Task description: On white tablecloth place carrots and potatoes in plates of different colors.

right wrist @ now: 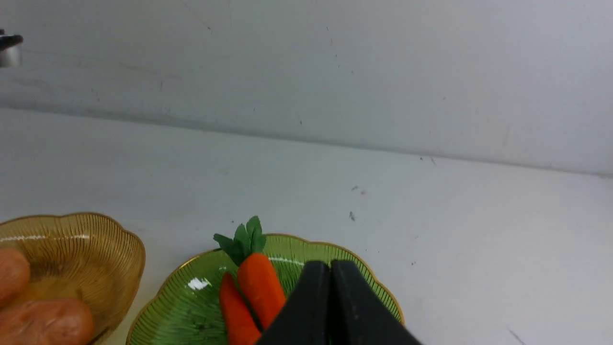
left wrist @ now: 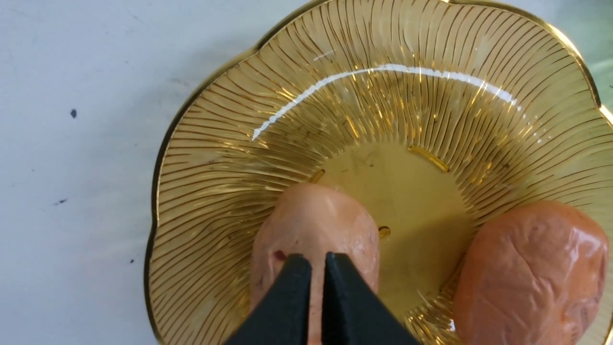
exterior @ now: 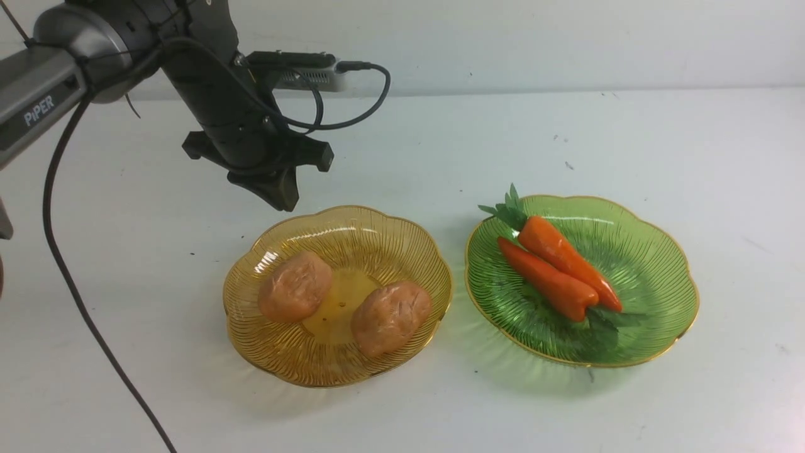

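Two tan potatoes [exterior: 295, 286] [exterior: 390, 316] lie in the amber plate [exterior: 377, 233] on the white tablecloth [exterior: 126, 264]. Side by side in the green plate [exterior: 654, 264] rest two orange carrots [exterior: 548, 280] [exterior: 566, 251], their leafy tops at opposite ends. My left gripper [exterior: 280, 192] hangs shut and empty above the amber plate's far left rim; from the left wrist its black fingertips [left wrist: 299, 268] sit nearly together over one potato [left wrist: 316, 220], clear of it. The right gripper [right wrist: 329, 268] is shut and empty, held back short of the green plate [right wrist: 191, 306], on its near side; the front view does not show it.
The left arm's black cable [exterior: 69, 277] trails down across the cloth at the left. A pale wall [exterior: 566, 38] closes the table's far edge. Small dark specks [exterior: 568, 165] mark the cloth behind the green plate.
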Available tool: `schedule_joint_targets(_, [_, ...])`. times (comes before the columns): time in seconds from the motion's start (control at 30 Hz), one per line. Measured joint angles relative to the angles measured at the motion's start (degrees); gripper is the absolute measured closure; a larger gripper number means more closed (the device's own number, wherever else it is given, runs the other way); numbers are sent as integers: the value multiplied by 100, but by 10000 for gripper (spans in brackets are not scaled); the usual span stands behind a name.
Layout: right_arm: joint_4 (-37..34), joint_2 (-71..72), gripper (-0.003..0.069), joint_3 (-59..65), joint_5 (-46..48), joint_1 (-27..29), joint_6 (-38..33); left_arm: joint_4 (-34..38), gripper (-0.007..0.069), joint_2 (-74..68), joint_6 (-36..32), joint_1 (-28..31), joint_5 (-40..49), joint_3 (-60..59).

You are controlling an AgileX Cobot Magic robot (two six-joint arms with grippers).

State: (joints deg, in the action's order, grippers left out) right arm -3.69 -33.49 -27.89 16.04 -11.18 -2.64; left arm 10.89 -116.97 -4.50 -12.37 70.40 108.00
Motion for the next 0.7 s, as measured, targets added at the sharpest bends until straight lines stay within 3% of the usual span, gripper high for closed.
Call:
schedule_joint_targets(0.2, [-18, 1054, 674, 394, -564, 0, -67, 0, 597, 0, 0, 0, 2, 0])
schedule_joint_targets(0.4, [-44, 3349, 674, 352, -553, 0, -67, -136, 597, -16, 5, -20, 16, 16])
schedule_joint_targets(0.53, [-50, 3305, 674, 165, -1277, 0, -90, -462, 597, -40, 5, -9, 29, 16])
schedule_joint_targets(0.7, [-56, 3272, 674, 334, -1544, 0, -92, -735, 597, -11, 5, -15, 29, 107])
